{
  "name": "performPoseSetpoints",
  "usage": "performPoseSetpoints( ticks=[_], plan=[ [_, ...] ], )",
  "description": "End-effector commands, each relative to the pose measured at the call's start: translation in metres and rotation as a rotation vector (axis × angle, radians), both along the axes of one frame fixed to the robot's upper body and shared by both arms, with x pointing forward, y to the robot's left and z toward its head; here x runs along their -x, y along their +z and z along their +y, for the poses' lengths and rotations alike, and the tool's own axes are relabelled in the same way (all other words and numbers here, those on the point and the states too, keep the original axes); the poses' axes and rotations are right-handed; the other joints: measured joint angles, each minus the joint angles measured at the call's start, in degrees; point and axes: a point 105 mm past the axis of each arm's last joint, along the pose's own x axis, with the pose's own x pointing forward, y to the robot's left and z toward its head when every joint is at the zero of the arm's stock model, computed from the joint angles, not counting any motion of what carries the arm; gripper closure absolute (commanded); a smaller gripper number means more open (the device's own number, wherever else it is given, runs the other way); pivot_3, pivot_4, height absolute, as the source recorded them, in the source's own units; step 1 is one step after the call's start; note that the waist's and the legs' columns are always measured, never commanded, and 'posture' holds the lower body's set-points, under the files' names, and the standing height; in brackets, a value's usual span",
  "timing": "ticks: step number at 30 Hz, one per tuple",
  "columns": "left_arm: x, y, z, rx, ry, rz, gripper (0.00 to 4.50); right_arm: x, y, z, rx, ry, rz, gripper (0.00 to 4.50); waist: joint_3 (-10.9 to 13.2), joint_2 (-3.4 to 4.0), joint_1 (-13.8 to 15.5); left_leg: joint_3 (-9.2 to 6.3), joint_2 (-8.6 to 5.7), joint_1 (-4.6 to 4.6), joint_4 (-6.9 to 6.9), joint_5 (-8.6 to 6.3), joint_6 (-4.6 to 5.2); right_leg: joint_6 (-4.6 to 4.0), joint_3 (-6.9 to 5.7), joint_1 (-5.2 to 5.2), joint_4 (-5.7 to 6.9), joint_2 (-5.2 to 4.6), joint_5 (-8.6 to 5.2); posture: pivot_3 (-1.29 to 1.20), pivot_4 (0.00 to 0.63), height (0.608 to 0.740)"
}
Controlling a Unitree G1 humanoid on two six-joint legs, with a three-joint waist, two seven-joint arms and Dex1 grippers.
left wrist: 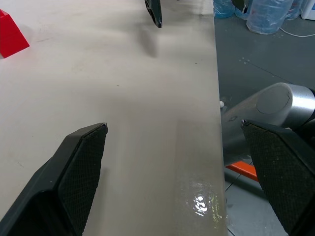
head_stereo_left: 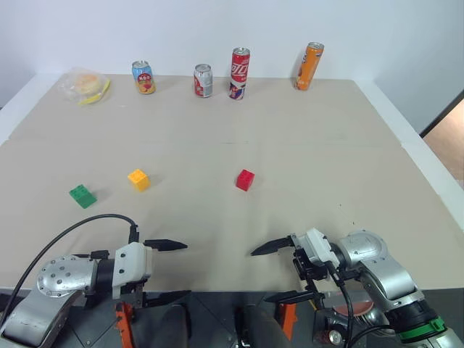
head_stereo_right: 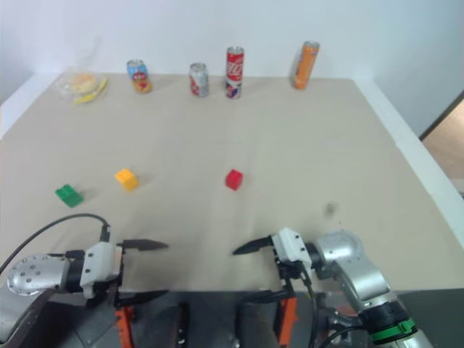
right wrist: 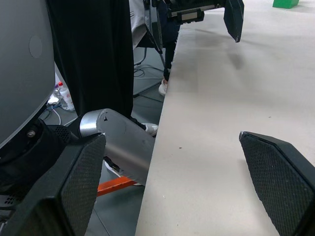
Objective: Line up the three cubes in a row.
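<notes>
Standing at the table's far edge, red can [head_stereo_left: 240, 72] reads Coca-Cola

Three cubes on desk [head_stereo_left: 290, 145]: one green cube [head_stereo_left: 83, 196], one yellow cube [head_stereo_left: 138, 179], one red cube [head_stereo_left: 245, 180]. Four drink cans: blue can [head_stereo_left: 143, 77], silver can [head_stereo_left: 203, 80], red can [head_stereo_left: 240, 73], orange can [head_stereo_left: 309, 66]. One clear bag [head_stereo_left: 85, 85], apparently food.

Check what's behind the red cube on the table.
Behind the red cube lies bare table, then a row of four cans with the tall red can almost straight back. Nothing is covered.
</notes>
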Motion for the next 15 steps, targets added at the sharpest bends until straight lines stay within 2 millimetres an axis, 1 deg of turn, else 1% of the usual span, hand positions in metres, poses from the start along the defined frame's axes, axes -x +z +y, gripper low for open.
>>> performPoseSetpoints(
  ticks=[1,4,9,15],
  plan=[
    [0.004,0.005,-0.007,0.022,-0.047,-0.042,0.01,0.002,0.001,0.0,0.002,0.017,-0.021,0.0,0.0,0.0,0.0,0.0,0.0,0.0,0.0,0.0,0.0,0.0,0.0,0.0,0.0,0.0,0.0,0.0,0.15,0.74],
    [0.01,0.003,-0.012,0.031,-0.097,-0.055,0.01,0.001,0.003,0.003,-0.004,0.004,-0.029,0.0,-0.01,-0.01,0.0,0.0,0.0,0.0,0.0,-0.01,-0.01,0.0,0.01,0.01,0.0,0.01,0.0,0.0,0.15,0.74],
    [0.017,0.0,-0.012,0.023,-0.16,-0.047,0.01,0.002,0.003,0.005,-0.017,-0.008,-0.022,0.0,-0.01,-0.01,0.0,0.0,0.01,0.04,0.02,0.0,-0.01,0.01,0.01,0.03,0.01,0.04,0.03,0.0,0.15,0.74],
    [0.016,0.003,-0.01,0.033,-0.164,-0.053,0.01,0.003,0.004,0.007,-0.021,-0.008,-0.023,0.0,-0.01,-0.01,0.0,0.01,0.02,0.07,0.04,0.0,-0.01,0.02,0.03,0.07,0.01,0.04,0.04,0.0,0.15,0.74]
  ],
)
